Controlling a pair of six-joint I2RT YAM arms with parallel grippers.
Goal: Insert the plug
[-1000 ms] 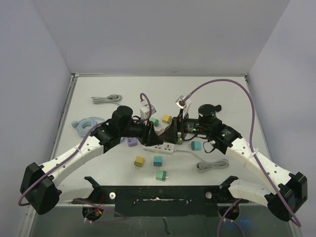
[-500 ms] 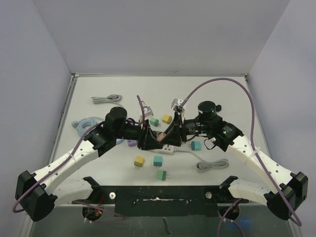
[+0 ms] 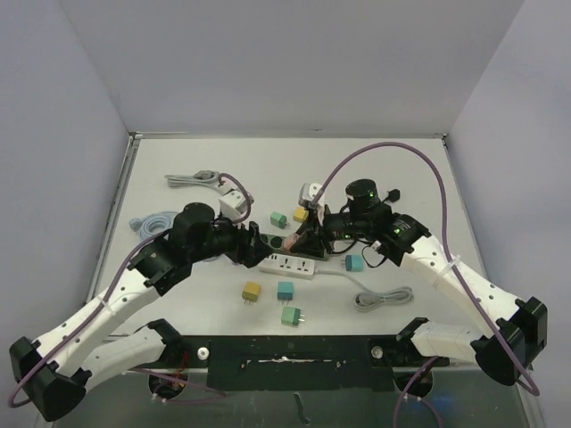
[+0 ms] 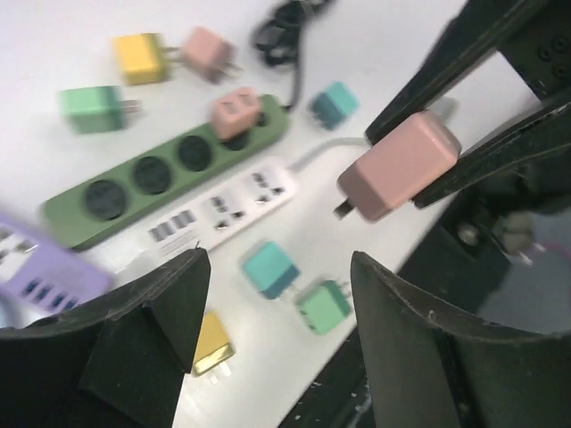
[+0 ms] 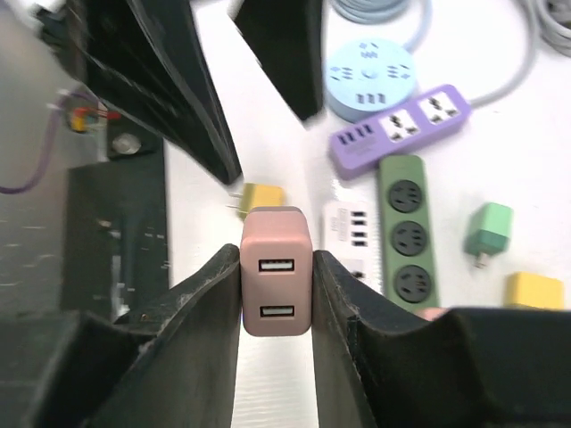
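Pink plug (image 5: 277, 285): held up off the table, over the socket strips in the middle. Its two little slots face the right wrist camera.
Right jaws: pinched tight on the pink plug, one finger on each side.
Left jaws: wide apart with nothing between them, close to the pink plug.
Table (image 3: 375, 169): white and flat, with a thin metal edge along the left and the back.
Green socket strip (image 4: 169, 174): lies flat on the table, with a small pink charger (image 4: 236, 111) stuck in its end hole.
White socket strip (image 3: 290, 265): lies just beside the green one, on the near side. Its grey cord (image 3: 381, 299) curls up to the right.
Purple socket strip (image 5: 401, 129): next to the end of the green one, near a round blue socket (image 5: 368, 76).
Loose bits in front: a yellow plug (image 3: 252, 292), a blue-green plug (image 3: 285, 290) and a green plug (image 3: 291, 316) lie apart on the bare white top, nearer than the white socket strip.
Far left: a folded grey cable (image 3: 192, 179) and a pale blue cable (image 3: 156, 223) lie by the edge.
Room: plain pale purple-grey walls stand close on the left, back and right.
Near edge: a black bar (image 3: 285, 361) runs across.
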